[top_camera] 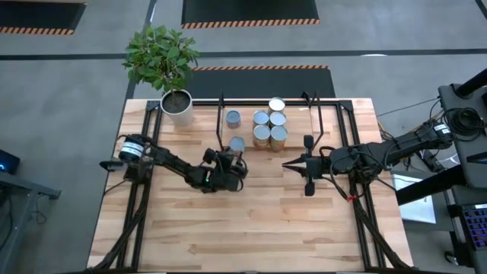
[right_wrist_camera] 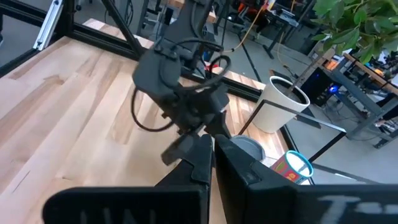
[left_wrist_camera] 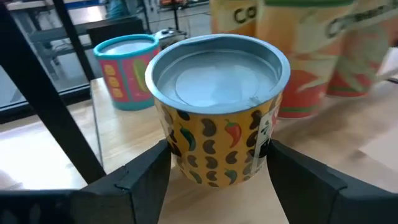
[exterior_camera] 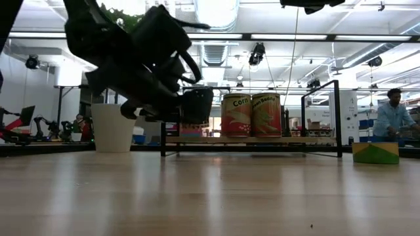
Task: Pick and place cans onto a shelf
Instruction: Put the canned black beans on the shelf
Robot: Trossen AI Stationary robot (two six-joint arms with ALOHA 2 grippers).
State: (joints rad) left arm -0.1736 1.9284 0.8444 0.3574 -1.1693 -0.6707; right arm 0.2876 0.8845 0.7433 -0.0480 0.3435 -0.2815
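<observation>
Left wrist view: a yellow can (left_wrist_camera: 217, 112) printed with beans and chillies stands between the left gripper's (left_wrist_camera: 217, 171) two dark fingers (left_wrist_camera: 146, 177), which press its sides, so the left gripper grasps the can. From above, that gripper (top_camera: 232, 164) sits near the table's middle, just in front of the shelf (top_camera: 323, 103), with the can's grey top (top_camera: 237, 144) showing at its tip. Whether the can rests on the wood or is lifted cannot be told.

A teal can (top_camera: 233, 118) stands on the shelf board beyond it, and a cluster of five cans (top_camera: 270, 125) fills the board's middle, leaving open board between the two and more to the far right. The white pot (top_camera: 178, 106) stands off the shelf's left end.

The right gripper (top_camera: 293, 164) waits above the table right of centre, well apart from the cans, its fingers (right_wrist_camera: 202, 158) closed together and empty. Bare tabletop (top_camera: 243, 228) lies in front of both arms.
</observation>
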